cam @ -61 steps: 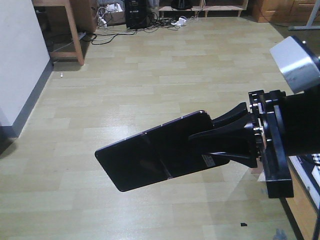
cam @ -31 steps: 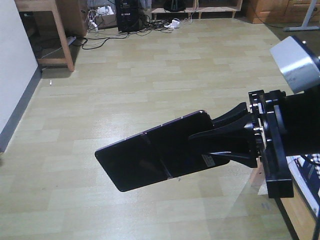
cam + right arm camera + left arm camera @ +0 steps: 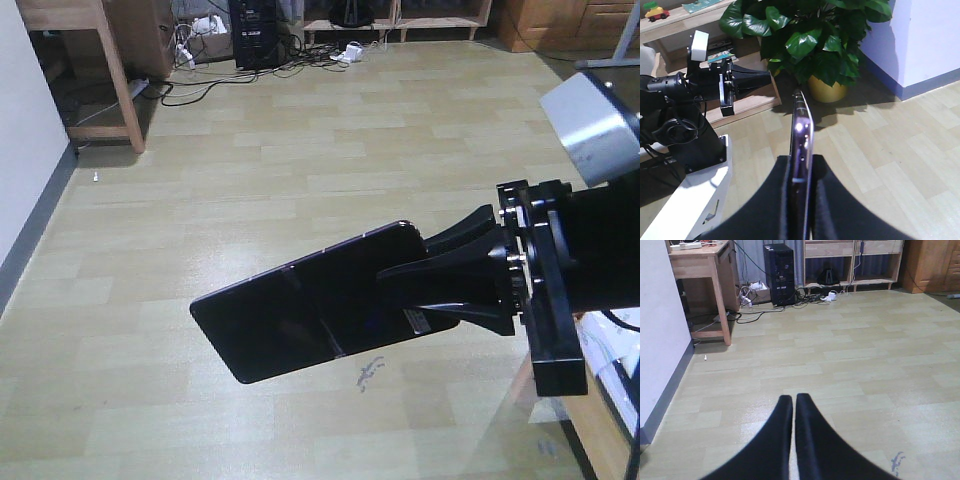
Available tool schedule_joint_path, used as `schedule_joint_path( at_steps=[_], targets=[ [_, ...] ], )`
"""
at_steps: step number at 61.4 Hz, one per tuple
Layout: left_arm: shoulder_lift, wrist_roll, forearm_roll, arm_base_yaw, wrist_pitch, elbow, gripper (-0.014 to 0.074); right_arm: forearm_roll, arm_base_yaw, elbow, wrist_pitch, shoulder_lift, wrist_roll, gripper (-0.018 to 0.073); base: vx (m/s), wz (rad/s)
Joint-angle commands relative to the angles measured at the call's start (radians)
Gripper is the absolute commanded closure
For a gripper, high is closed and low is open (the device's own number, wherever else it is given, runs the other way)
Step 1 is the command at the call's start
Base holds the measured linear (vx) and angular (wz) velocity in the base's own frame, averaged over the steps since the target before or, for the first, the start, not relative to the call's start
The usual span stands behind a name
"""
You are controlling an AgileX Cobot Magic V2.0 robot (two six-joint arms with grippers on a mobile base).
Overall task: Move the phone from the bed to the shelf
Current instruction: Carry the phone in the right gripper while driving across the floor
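My right gripper (image 3: pixel 405 258) is shut on one end of the phone (image 3: pixel 290 320), a glossy black slab held on edge in the air above the floor. From the right wrist, the phone (image 3: pixel 801 125) stands edge-on between the two black fingers of that gripper (image 3: pixel 802 160). My left gripper (image 3: pixel 793 397) is shut with nothing between its fingers, and it points over the floor. It also shows in the right wrist view as the left gripper (image 3: pixel 767 75), in front of the pale wooden shelf (image 3: pixel 760 101). The bed is not clearly in view.
A wooden desk (image 3: pixel 60 15) and a white wall (image 3: pixel 20 150) stand at the left. A black computer tower (image 3: pixel 780 272), tangled cables (image 3: pixel 200 80) and low wooden furniture (image 3: pixel 855 262) line the far wall. A potted plant (image 3: pixel 810 40) stands beside the shelf. A small mark (image 3: pixel 368 372) lies on the floor.
The background has shifted: the desk and tower slid left, the wall edge receded, and a floor mark has come into view under the phone. The right gripper's hold on the phone is unchanged.
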Motion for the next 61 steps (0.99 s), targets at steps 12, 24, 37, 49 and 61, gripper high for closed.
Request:
schedule_joint_path(
  at_steps=[12, 24, 37, 49, 61],
  targets=[
    [-0.005, -0.004, -0.007, -0.003, -0.073, 0.002, 0.0596, 0.095, -0.002, -0.027, 0.072, -0.021, 0.002, 0.0560, 0.23, 0.05],
    [-0.005, -0.004, -0.007, -0.003, -0.073, 0.002, 0.0596, 0.095, -0.002, -0.027, 0.072, -0.021, 0.002, 0.0560, 0.25, 0.06],
    [-0.005, -0.004, -0.007, -0.003, -0.073, 0.002, 0.0596, 0.095, -0.002, -0.027, 0.072, -0.021, 0.002, 0.0560, 0.26, 0.04],
    [-0.005, -0.004, -0.007, -0.003, -0.073, 0.002, 0.0596, 0.095, -0.002, -0.027, 0.072, -0.021, 0.002, 0.0560, 0.26, 0.02],
    [-0.005, -0.004, -0.007, -0.003, -0.073, 0.002, 0.0596, 0.095, -0.002, -0.027, 0.072, -0.021, 0.002, 0.0560, 0.27, 0.00]
  ],
)
